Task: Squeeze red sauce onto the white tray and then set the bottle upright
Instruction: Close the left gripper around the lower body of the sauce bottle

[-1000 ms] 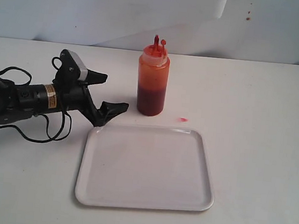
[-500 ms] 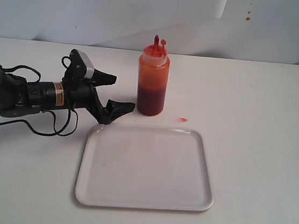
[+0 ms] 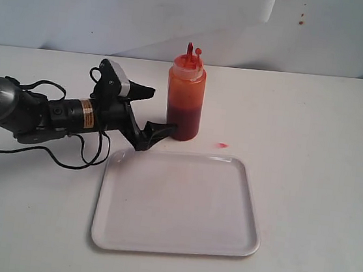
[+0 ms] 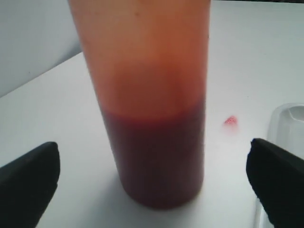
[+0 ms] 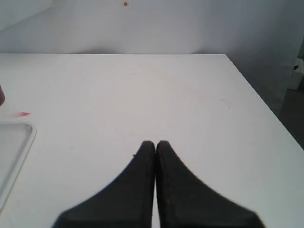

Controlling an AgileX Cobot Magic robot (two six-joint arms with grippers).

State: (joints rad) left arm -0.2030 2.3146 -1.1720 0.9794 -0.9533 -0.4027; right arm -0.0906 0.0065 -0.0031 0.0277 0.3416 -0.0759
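Note:
The bottle (image 3: 185,103) stands upright on the white table just behind the white tray (image 3: 177,204), with dark red sauce in its lower part and an orange-stained wall above. My left gripper (image 3: 161,111) is open and low at the bottle's left side. In the left wrist view the bottle (image 4: 152,118) fills the middle, and a black fingertip (image 4: 33,180) shows on either side of it with a gap to the bottle. My right gripper (image 5: 156,145) is shut on nothing over bare table, out of the exterior view. The tray holds no sauce.
A small red sauce spot (image 3: 222,145) lies on the table between the bottle and the tray's far right corner. The tray's corner (image 5: 14,142) shows at the edge of the right wrist view. The table's right edge (image 5: 266,102) drops off beyond my right gripper.
My left arm has moved right toward the bottle, bringing its open fingers from clear of the bottle to close by its left side. The bottle and the tray have not moved.

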